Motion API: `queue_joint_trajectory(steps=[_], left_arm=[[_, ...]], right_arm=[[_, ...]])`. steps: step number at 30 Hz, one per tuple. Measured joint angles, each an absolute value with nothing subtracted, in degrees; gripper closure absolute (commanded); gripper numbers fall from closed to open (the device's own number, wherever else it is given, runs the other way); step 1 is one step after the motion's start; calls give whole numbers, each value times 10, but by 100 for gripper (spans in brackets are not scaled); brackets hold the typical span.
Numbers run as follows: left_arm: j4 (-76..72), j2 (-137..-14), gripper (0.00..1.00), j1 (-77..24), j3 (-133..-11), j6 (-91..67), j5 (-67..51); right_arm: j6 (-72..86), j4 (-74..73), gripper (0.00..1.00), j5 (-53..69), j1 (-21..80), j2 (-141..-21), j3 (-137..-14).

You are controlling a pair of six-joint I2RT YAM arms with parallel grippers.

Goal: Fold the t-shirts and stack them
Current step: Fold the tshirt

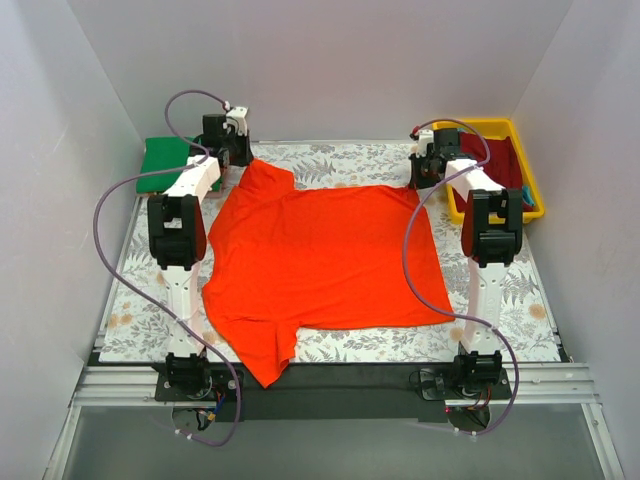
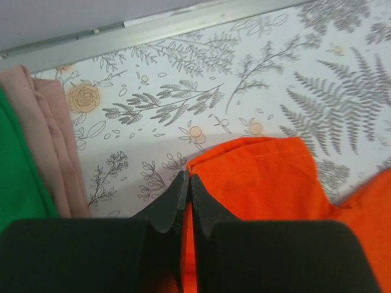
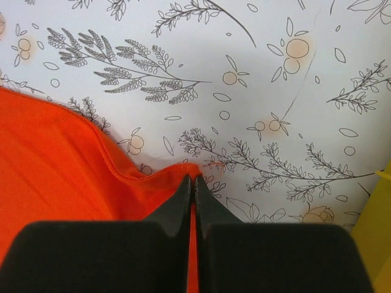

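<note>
The bright orange-red t-shirt [image 1: 320,260] lies spread flat across the middle of the table. My left gripper [image 1: 241,163] is at its far left sleeve. In the left wrist view that gripper [image 2: 188,180] is shut on the sleeve's edge, with orange cloth [image 2: 269,177] showing between the jaws. My right gripper [image 1: 421,178] is at the shirt's far right corner. The right wrist view shows it [image 3: 194,180] shut on that corner of the orange cloth [image 3: 55,159]. A folded green t-shirt [image 1: 165,160] rests at the far left. The dark red t-shirt [image 1: 492,158] lies in the tray.
The yellow plastic tray [image 1: 530,175] stands at the far right, its edge [image 3: 376,226] close to my right gripper. A pale pink cloth [image 2: 52,140] lies against the green t-shirt [image 2: 15,177]. White walls enclose the table on three sides.
</note>
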State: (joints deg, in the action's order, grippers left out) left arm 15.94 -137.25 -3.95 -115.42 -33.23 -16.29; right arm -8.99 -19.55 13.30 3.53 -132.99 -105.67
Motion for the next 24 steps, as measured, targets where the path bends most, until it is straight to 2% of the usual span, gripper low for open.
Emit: queue_joint_trajectory(steps=[7,24], left_arm=[[127,-1230,100,-39,-1049,-321,-192],[131,-1023,100,-36,-837,-282,-210]], right_arm=[[-93,-200,99,148,32,-1290,-1045],[-119,-208,99,182,8,-1180,-946]])
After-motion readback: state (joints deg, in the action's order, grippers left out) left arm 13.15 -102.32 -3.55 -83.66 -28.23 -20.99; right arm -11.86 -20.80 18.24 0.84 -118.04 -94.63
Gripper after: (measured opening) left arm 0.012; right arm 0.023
